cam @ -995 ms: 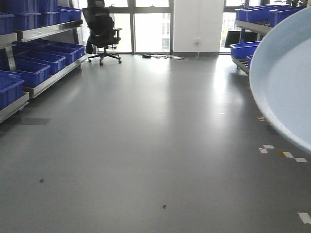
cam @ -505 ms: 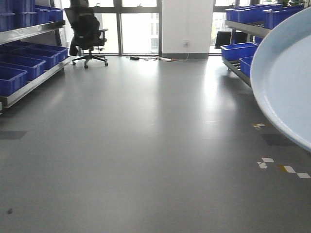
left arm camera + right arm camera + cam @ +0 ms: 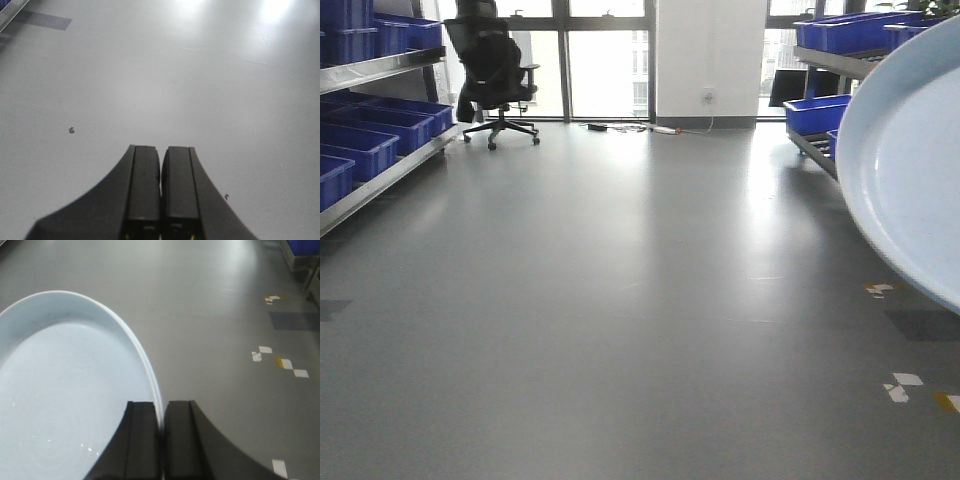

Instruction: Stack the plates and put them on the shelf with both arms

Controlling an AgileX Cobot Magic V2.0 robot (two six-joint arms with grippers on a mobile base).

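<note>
The plate [image 3: 65, 390], pale bluish-white and glossy, was clamped by its rim in my right pincer [image 3: 161, 440]. The two black fingers [image 3: 142, 440] stood almost together with only the thin rim between them, and the shallow dish spread out to the left of them above the grey floor [image 3: 210, 315]. Near the fingers the rim showed a doubled edge, and I could not tell whether that was one plate or two lying together. In the front view the same plate [image 3: 920, 170] filled the right edge, its hollow face turned toward the camera and held up off the floor. My left pincer [image 3: 161, 190] was pressed together with nothing in it, pointing out over floor marked by a few dark specks [image 3: 71, 130]. Compared with a second before, the plate had kept its place at the right edge of the front view while the room around it had shifted. The office chair [image 3: 492, 75] had moved leftward, the blue bins [image 3: 360, 140] on the left rack had slid partly out of the frame, and the tape marks [image 3: 902, 385] sat lower.
</note>
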